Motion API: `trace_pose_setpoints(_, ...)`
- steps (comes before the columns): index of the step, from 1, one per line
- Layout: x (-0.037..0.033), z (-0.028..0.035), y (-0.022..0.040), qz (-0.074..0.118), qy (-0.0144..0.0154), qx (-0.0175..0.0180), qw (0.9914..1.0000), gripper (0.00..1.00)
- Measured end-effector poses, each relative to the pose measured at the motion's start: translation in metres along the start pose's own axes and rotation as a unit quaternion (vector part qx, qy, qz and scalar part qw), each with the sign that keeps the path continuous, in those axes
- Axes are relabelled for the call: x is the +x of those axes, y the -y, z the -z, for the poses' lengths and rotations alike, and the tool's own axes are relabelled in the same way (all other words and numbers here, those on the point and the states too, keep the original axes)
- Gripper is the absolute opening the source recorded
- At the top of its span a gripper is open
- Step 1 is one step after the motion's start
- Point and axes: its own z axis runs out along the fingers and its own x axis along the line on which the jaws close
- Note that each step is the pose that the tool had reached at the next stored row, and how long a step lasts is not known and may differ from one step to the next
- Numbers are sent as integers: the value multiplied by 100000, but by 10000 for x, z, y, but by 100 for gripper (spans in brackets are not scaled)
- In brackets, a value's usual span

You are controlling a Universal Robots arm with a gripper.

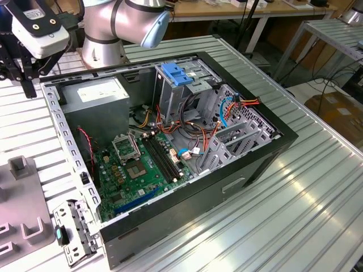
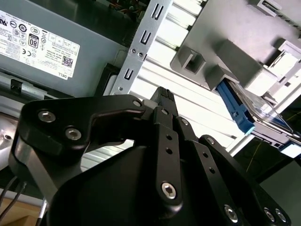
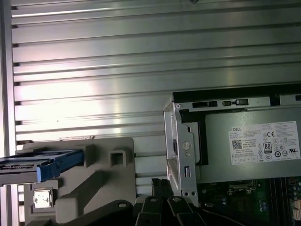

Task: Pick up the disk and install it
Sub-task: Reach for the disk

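The flat dark-metal disk (image 3: 42,165) with blue plastic side rails lies on a grey moulded holder (image 3: 106,188) on the ribbed metal surface (image 3: 141,70), near the open black computer case (image 1: 170,209). The black claw (image 2: 162,95) hangs between holder and case, apart from the disk, with its jaws drawn together on nothing.

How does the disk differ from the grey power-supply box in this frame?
The disk is thin, with a blue side rail; the power-supply box is bulkier, plain grey with a white sticker. The disk rests on a grey fixture outside the computer case; the power-supply box is mounted inside it. Both are rectangular.
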Motion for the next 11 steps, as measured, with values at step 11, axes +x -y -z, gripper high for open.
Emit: trace_pose_setpoints(11,160,-4,-4,2,2,-2,100000,11)
